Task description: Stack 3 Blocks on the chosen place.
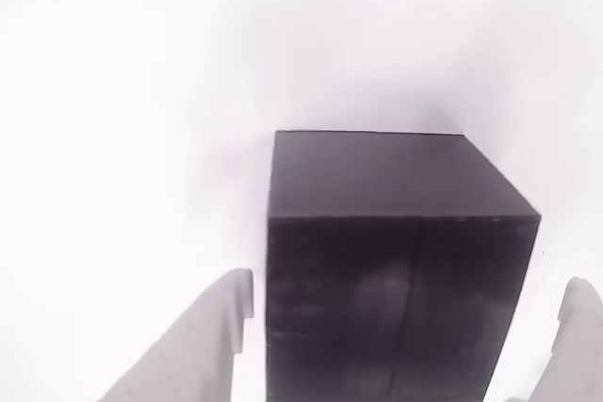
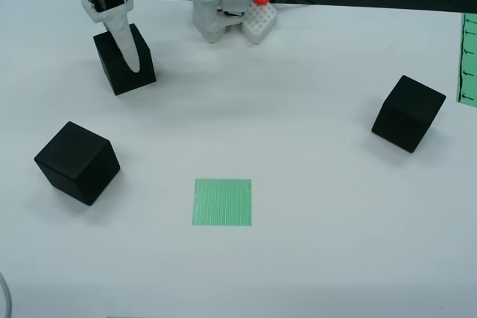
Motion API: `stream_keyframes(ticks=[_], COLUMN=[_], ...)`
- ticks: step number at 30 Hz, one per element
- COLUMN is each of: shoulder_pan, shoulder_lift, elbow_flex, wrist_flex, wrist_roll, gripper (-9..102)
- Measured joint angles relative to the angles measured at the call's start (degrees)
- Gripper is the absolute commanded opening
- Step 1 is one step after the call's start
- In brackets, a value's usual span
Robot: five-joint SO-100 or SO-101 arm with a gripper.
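White table (image 2: 313, 258), bare but for what I list here. At its far edge in the overhead view stands my arm's base (image 2: 216, 5), white with a red part beside it

Count, blocks: three black cubes, all resting on the table, none stacked
- Block 1 (image 2: 124, 59), far left in the overhead view, the one I am at
- Block 2 (image 2: 77, 162), left, nearer the camera, well apart from block 1
- Block 3 (image 2: 408, 112), right side, well apart from the others

Count, targets: one green striped square (image 2: 223, 202), near the middle of the table, nothing on it. A green strip (image 2: 468, 57) sits at the right edge; I judge it is not the target

My gripper (image 1: 405, 327): in the wrist view the jaws stand wide, one pale finger (image 1: 203, 341) left of block 1 and the other at the right edge, with white table showing on both sides. So I straddle the block and hold nothing

Step in hand, as I judge it: the first pick, grasp not yet made. Stack progress nil

Next move calls for: closing squarely on block 1's two side faces, a clean lift, then carry toward the green square, passing clear of block 2, and set down flush on the patch
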Motion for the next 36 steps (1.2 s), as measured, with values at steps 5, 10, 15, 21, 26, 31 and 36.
stream_keyframes(ticks=[5,10,15,21,26,31,36], shoulder_pan=[-1.6,-2.6,-3.8,-5.2,-10.5,-18.8,-24.9], shoulder_lift=[-1.4,-1.8,-1.9,-1.1,0.4,0.2,-1.4], elbow_flex=[0.5,0.6,0.3,-2.0,-4.6,-9.1,-15.8], wrist_flex=[-0.8,-2.0,-2.1,4.7,8.2,8.3,9.3], wrist_roll=[0.5,2.6,5.3,8.3,15.7,27.6,37.8], gripper=[30,20,20,20,20,20,20])
